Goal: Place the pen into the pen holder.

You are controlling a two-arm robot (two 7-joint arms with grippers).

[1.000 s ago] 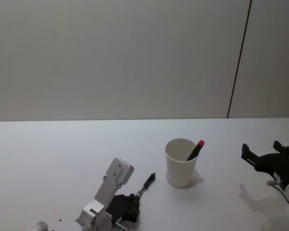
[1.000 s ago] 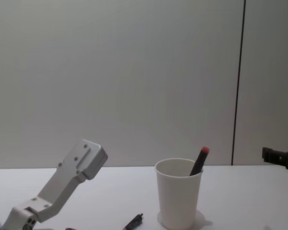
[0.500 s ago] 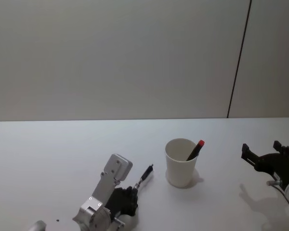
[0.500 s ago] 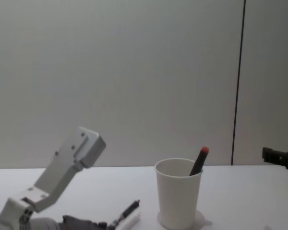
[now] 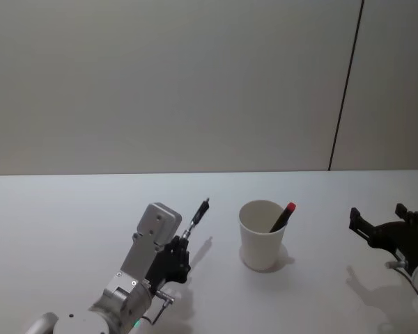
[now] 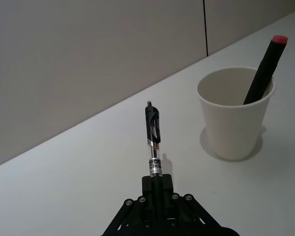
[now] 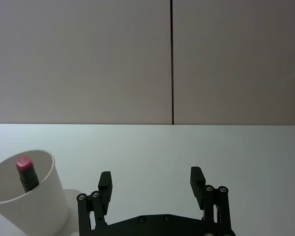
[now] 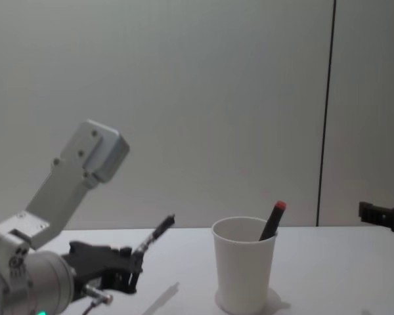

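1. One pen (image 5: 196,217) is clamped by its lower end in the left gripper (image 5: 181,245), jaws closed on it, clear of the worktop (image 5: 70,229).
2. Long axis slants up and away. The pen holder (image 5: 262,233) stands to its right, apart.
3. Right gripper (image 5: 383,226) hangs farther right, jaws spread and empty.

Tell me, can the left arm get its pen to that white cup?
Probably yes. The left gripper holds the pen lifted beside the pen holder, bare table between them. The red-capped marker leans to one side inside, leaving room. The right gripper sits open, well aside.
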